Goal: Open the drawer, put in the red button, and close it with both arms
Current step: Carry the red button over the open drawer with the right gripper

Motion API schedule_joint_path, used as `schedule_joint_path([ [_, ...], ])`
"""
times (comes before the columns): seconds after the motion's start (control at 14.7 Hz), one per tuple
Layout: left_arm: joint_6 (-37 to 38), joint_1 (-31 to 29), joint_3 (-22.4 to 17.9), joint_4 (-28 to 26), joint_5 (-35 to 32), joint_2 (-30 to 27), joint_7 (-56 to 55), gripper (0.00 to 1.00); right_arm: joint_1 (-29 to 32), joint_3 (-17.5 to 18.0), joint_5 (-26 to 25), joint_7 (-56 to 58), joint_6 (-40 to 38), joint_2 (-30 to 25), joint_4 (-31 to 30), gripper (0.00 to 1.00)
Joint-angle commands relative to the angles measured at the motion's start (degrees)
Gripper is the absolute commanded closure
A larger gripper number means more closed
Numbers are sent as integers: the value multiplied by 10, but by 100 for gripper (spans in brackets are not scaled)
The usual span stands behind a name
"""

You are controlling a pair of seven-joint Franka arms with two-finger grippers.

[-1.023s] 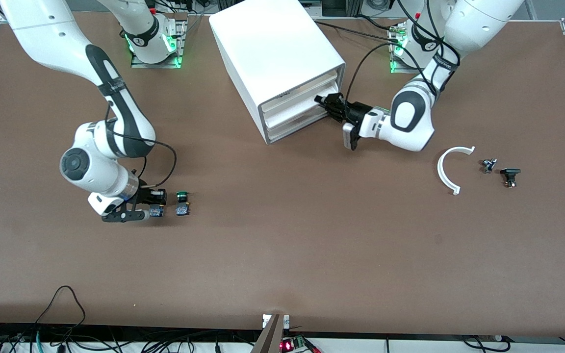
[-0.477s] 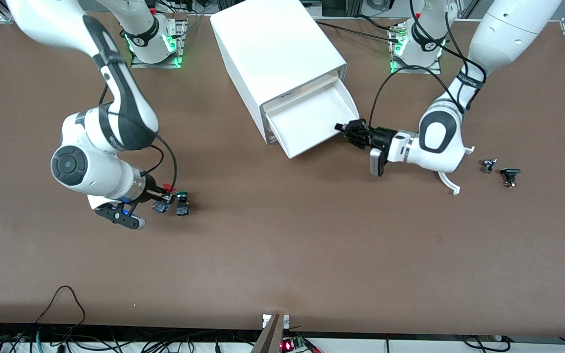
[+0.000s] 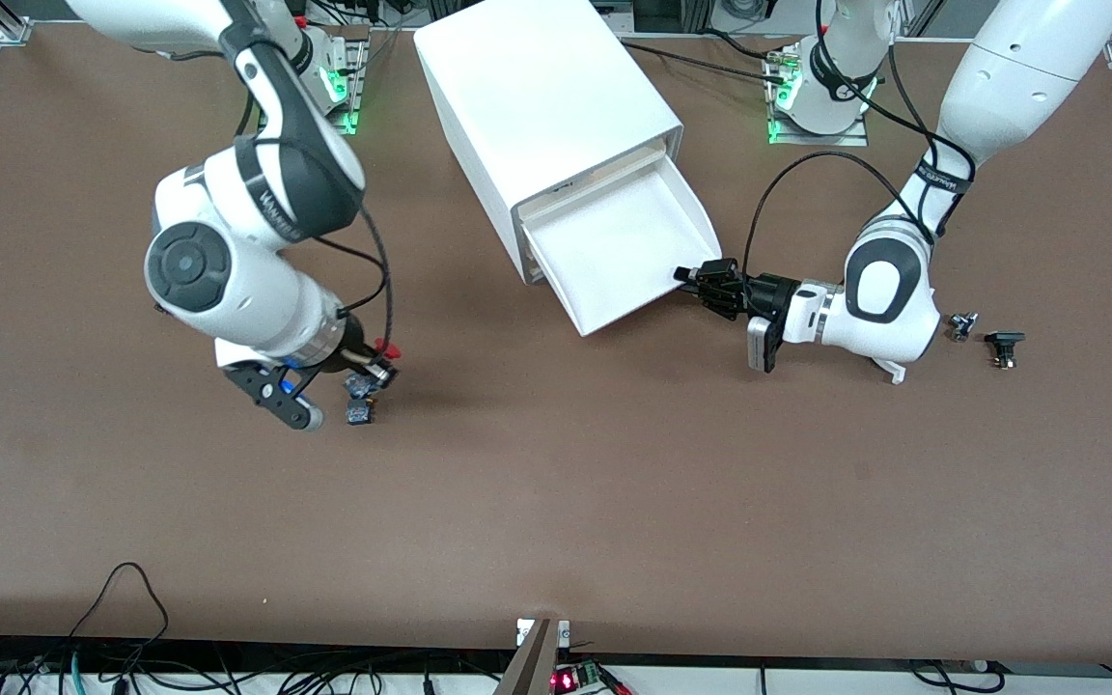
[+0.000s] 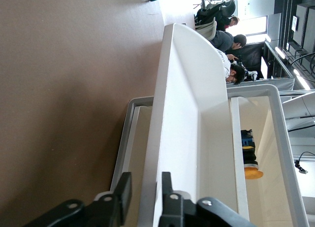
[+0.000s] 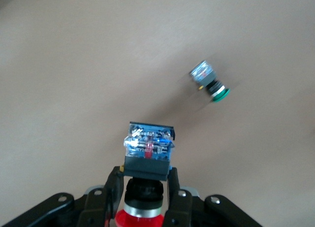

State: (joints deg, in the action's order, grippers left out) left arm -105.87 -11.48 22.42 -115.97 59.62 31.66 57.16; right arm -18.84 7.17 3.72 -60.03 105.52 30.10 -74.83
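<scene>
The top drawer (image 3: 614,241) of the white cabinet (image 3: 537,87) is pulled far out and looks empty. My left gripper (image 3: 701,283) is opening at the corner of its flat front; in the left wrist view the fingers (image 4: 123,192) straddle the white front wall (image 4: 182,113). My right gripper (image 3: 370,372) is shut on the red button (image 3: 383,346) and holds it well above the table. In the right wrist view the fingers (image 5: 110,190) clamp its black neck, with the blue-grey base (image 5: 147,150) pointing away.
The green-capped twin button (image 5: 210,81) lies on the table under my right gripper; only its base (image 3: 360,414) shows in the front view. A white curved strip (image 3: 894,367) and two small dark parts (image 3: 1003,346) lie toward the left arm's end. An orange-capped part (image 4: 251,163) lies inside the cabinet.
My left gripper pulled the drawer from nearly closed to far out. My right gripper took the red button off the table and moved it up and toward the cabinet.
</scene>
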Motion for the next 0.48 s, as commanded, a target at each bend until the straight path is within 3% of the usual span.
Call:
schedule_joint_path([
  [0.0, 33, -10, 0, 21, -17, 4, -20, 0, -36, -4, 5, -67, -21, 3, 40, 100],
  [0.27, 49, -13, 0, 32, -44, -35, -112, 0, -95, -8, 1, -160, -16, 3, 63, 100],
  [0.41, 61, -13, 1, 65, -105, -53, -176, 0, -117, -8, -6, -202, -14, 4, 78, 100],
])
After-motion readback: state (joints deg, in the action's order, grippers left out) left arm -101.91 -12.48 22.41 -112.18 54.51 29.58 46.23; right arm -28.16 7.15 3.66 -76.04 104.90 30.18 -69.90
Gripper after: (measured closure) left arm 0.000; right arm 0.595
